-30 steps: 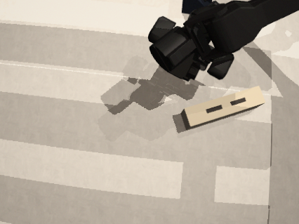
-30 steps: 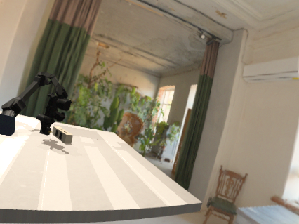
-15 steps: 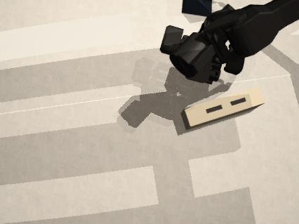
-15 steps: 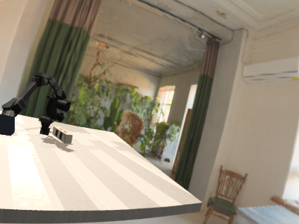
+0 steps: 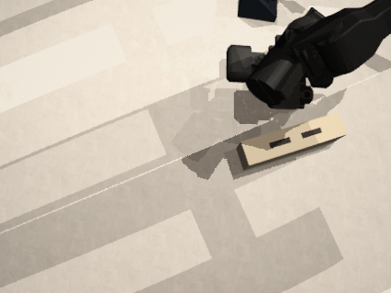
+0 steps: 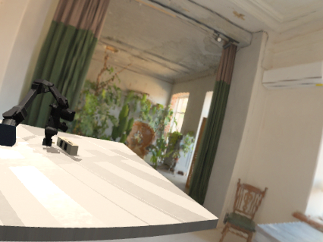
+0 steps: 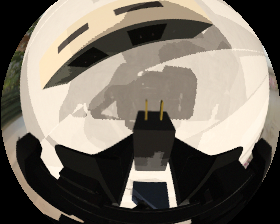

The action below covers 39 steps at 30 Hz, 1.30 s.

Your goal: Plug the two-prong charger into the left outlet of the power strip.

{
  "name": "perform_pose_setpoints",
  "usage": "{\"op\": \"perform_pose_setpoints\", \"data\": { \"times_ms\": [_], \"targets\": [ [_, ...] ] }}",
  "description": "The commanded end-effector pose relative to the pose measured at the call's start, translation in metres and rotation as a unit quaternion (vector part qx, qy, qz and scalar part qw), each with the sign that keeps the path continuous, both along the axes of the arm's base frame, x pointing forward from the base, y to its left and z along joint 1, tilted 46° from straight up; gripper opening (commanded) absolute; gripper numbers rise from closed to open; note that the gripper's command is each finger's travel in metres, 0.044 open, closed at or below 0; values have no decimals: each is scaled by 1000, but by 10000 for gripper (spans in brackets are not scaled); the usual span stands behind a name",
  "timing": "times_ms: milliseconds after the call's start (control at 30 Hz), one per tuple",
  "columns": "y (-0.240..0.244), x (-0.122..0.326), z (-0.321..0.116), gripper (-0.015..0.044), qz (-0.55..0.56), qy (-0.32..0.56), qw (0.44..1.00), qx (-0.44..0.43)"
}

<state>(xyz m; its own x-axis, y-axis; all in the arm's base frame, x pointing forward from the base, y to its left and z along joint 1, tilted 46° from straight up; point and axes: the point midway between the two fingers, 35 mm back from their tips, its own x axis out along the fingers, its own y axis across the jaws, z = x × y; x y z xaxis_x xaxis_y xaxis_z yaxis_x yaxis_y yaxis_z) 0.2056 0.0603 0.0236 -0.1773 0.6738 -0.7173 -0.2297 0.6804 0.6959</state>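
Observation:
The beige power strip [image 5: 257, 154] [image 6: 72, 148] [image 7: 94, 23] lies flat on the table, with two dark outlets [image 5: 280, 142] [image 5: 311, 132] on its long side face toward the gripper. My gripper [image 5: 275, 86] [image 6: 48, 137] [image 7: 151, 137] is shut on the black two-prong charger [image 7: 153, 136]. Its two brass prongs [image 7: 153, 110] point level toward the strip's side face, not in an outlet. In the top view the arm hides the charger; the gripper hangs just behind the strip's long edge.
A dark blue block [image 5: 257, 4] [image 6: 7, 134] carries the arm's base, behind the strip. The pale striped table [image 5: 92, 199] [image 6: 114, 195] ends in an edge at the front in the exterior view.

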Motion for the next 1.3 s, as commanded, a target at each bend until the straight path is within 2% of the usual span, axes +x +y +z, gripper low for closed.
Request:
{"op": "perform_pose_setpoints", "data": {
  "times_ms": [0, 400, 1267],
  "targets": [
    [6, -3, 3, 0, 20, -21, 1000, 7],
    [24, -16, 11, 0, 91, -86, 992, 24],
    [44, 11, 25, 0, 110, -104, 988, 29]
  ]
}}
